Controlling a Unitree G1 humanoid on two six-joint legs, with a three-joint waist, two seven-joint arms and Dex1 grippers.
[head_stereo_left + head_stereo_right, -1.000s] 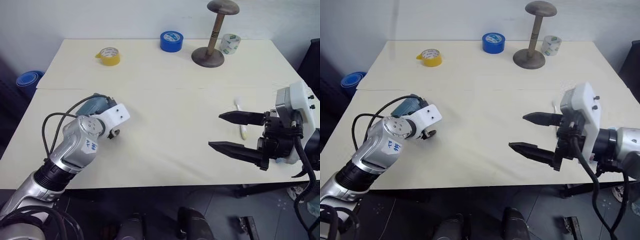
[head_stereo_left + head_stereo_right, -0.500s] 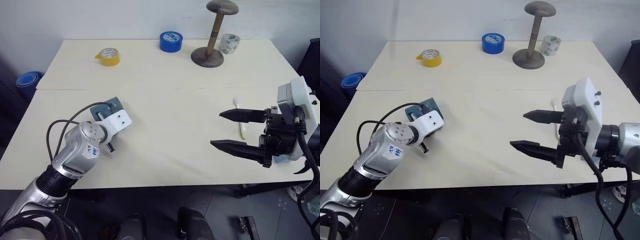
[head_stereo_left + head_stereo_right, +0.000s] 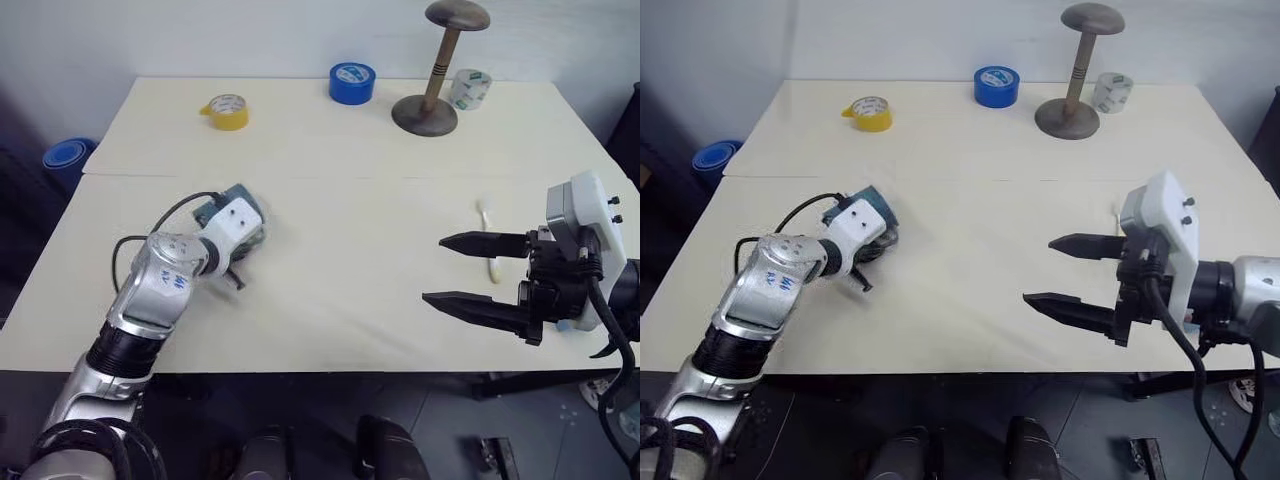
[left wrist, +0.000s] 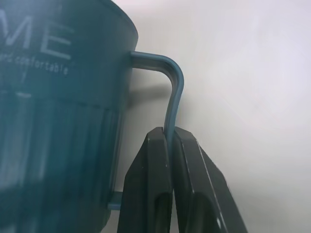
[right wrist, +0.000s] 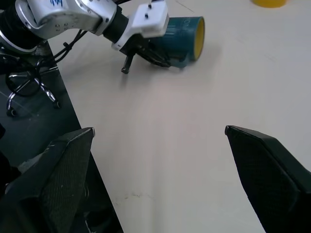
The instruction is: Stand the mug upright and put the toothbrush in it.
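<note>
- The mug (image 5: 182, 33) is seen lying on its side on the cream table (image 3: 340, 150), on the robot's left half, with the yellowish inside visible at its open mouth in the right wrist view.
- The left gripper (image 4: 171, 141) is clenched on the mug's handle (image 4: 172, 92); in the left wrist view the thin handle bar is pinched between the two black fingers (image 4: 150, 179), with the ribbed mug wall just beside them.
- From the head views the mug (image 3: 243, 203) is mostly hidden behind the left gripper's white housing; only a teal edge is shown.
- The right gripper (image 3: 472, 272) is held above the table's near right part, jaws spread wide, nothing between them.
- The toothbrush (image 3: 488, 240) lies flat on the table just beyond the right gripper, partly hidden by the upper finger, well apart from the mug.
- Along the far edge are placed a yellow tape roll (image 3: 226, 111), a blue tape roll (image 3: 352, 82), a brown stand with a round top (image 3: 430, 72) and a clear tape roll (image 3: 469, 88) just beside that stand.
</note>
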